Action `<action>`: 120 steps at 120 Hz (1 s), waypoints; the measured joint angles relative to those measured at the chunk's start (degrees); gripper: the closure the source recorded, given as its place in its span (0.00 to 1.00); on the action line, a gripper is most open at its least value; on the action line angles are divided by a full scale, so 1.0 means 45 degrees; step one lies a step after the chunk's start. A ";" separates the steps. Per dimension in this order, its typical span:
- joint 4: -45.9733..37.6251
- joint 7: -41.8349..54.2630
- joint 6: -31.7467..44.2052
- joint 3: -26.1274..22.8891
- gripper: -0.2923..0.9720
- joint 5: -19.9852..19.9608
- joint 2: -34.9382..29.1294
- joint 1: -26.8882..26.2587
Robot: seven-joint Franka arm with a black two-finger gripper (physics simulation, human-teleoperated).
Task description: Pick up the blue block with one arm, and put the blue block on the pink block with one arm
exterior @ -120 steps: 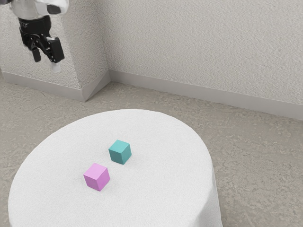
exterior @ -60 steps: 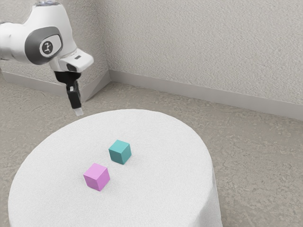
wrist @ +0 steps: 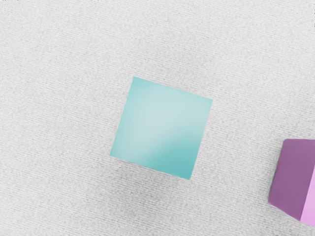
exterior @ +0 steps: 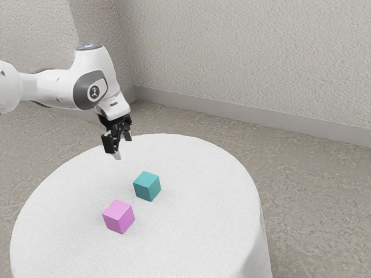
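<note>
A round table (exterior: 208, 168) under a white cloth (wrist: 59, 59) stood in a room with pale, rough-textured walls (exterior: 249, 52) and a speckled grey floor (exterior: 313, 174). The blue block (exterior: 146, 186) (closer to teal than true blue) sat flat on the cloth near the middle of the tabletop, with nothing touching it. The pink block (exterior: 118, 216) rested on the same surface near the blue block, toward the exterior view's lower left of it. A strip of bare cloth lay between the two, so they did not meet. A white robot arm (exterior: 64, 90) reached in from the exterior view's left, well above the blue block's level. Its black gripper (exterior: 117, 147) pointed downward and hung in the air up and to the exterior view's left of the blue block, well apart from it and clear of the cloth. The two fingers stood a little way apart with nothing between them, so the hand held nothing. From the camera on the hand, the blue block (wrist: 161, 127) appeared from almost straight above. Its square top face was turned slightly askew, and a faint shadow lay on the cloth along one side. A corner of the pink block (wrist: 295, 179) showed just beside it, separated from it by bare cloth.
</note>
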 joint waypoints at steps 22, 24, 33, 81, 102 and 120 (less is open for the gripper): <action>0.0070 0.1404 0.0213 -0.0063 0.23 -0.0057 0.0926 -0.0014; 0.0084 0.1510 0.0226 -0.0067 0.23 -0.0096 0.0965 -0.0022; 0.0179 0.1953 0.0278 -0.0075 0.23 -0.0230 0.1306 -0.0037; 0.0457 0.3530 0.0723 -0.0441 0.23 -0.0810 0.2525 -0.0138; 0.0473 0.3934 0.1023 -0.0465 0.23 -0.0961 0.2885 -0.0137; 0.0697 0.4166 0.1334 -0.0540 0.23 -0.0991 0.3255 -0.0154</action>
